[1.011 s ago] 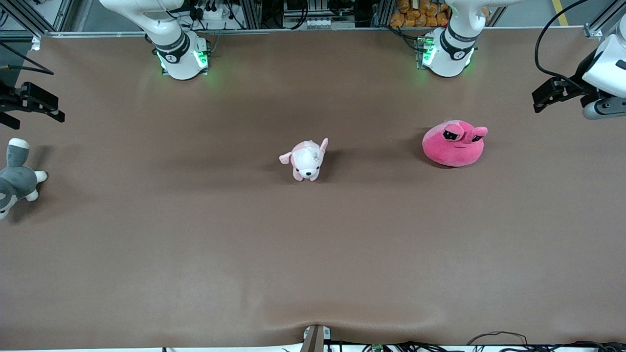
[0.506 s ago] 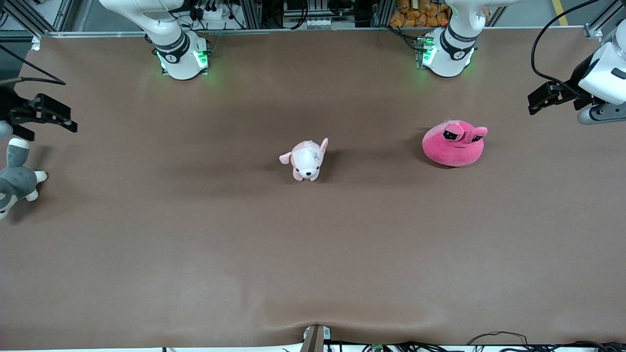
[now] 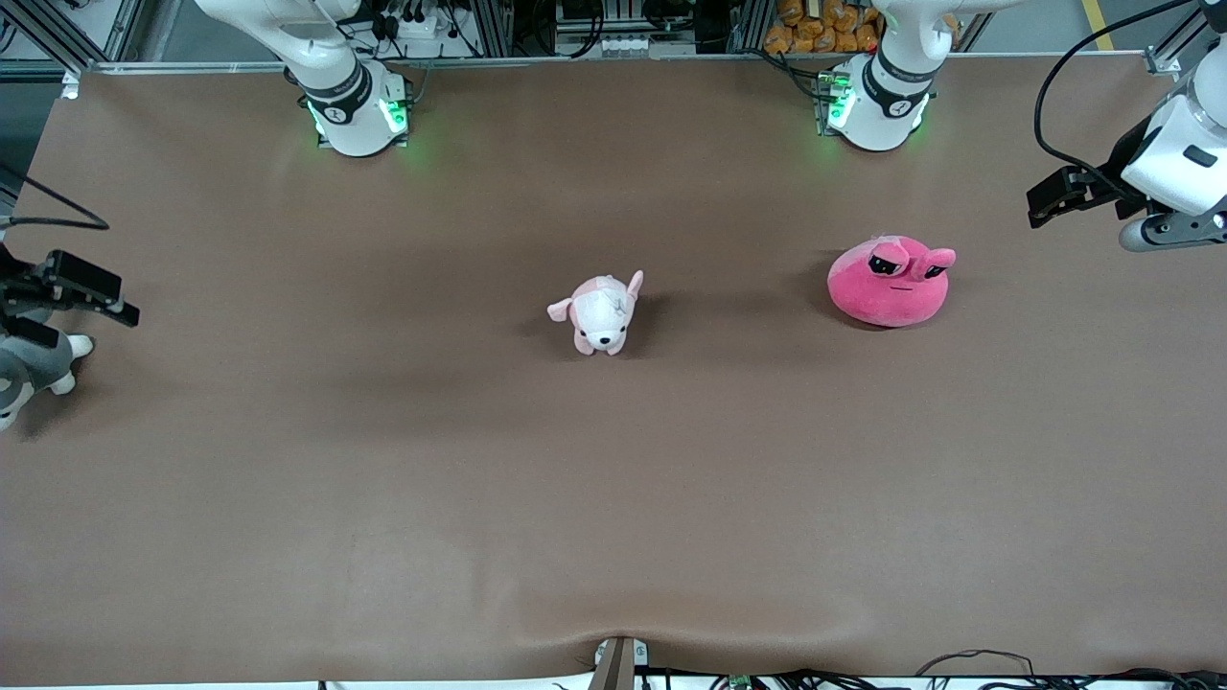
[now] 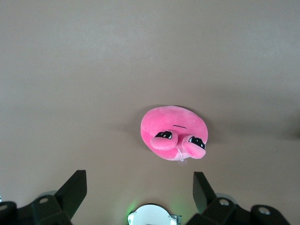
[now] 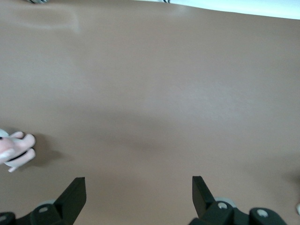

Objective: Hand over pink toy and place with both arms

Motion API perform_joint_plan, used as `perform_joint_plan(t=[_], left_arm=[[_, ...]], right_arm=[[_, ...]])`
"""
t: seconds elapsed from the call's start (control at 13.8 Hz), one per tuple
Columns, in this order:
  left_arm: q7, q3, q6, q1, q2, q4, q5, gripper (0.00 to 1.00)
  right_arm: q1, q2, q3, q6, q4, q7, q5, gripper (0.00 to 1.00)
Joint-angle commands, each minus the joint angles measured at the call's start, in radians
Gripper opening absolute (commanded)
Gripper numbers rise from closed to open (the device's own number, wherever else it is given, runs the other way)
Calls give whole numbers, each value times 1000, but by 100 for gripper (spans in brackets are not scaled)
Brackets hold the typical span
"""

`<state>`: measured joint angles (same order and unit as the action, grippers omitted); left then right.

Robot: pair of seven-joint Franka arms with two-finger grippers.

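The pink toy [image 3: 890,284], a round hot-pink blob with two eye stalks, sits on the brown table toward the left arm's end. It also shows in the left wrist view [image 4: 174,132], eye stalks toward that arm's base. My left gripper [image 3: 1047,199] hangs open and empty in the air at the table's end, apart from the toy; both its fingers [image 4: 75,188] show spread wide. My right gripper [image 3: 81,305] is open and empty in the air over the grey plush at the right arm's end; its fingers [image 5: 76,191] frame bare table.
A pale pink-and-white puppy plush [image 3: 599,312] stands mid-table; a bit of it shows in the right wrist view [image 5: 15,150]. A grey-and-white plush [image 3: 29,369] lies at the right arm's end, partly hidden by the right gripper. The arm bases [image 3: 353,105] stand along the table's back edge.
The right gripper has swung over the grey plush and now covers its white-tipped upper end. The left gripper has shifted slightly. The toys have not moved.
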<state>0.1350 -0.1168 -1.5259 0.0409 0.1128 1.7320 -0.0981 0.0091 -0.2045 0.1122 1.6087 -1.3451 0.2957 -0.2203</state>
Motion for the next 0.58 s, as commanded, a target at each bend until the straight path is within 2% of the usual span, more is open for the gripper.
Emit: perform_joint_plan(t=[0.0,0.14,0.36,0.51], left_arm=[[2,-7,10,5,1,1,12,100],[2,-7,10,5,-1,6,12,100],[2,-7,10,5,1,14,12,100],[2,-7,10,5,1,18,12,100]], right_arm=[[15,-41,-11,25,46,-157,-104,100],[110,-43,-11,77,46,-391,-106,100],[156,-41,-13,91,46,-834,-122,100],[186,-29,-11,70,43,-1022,-119,100]])
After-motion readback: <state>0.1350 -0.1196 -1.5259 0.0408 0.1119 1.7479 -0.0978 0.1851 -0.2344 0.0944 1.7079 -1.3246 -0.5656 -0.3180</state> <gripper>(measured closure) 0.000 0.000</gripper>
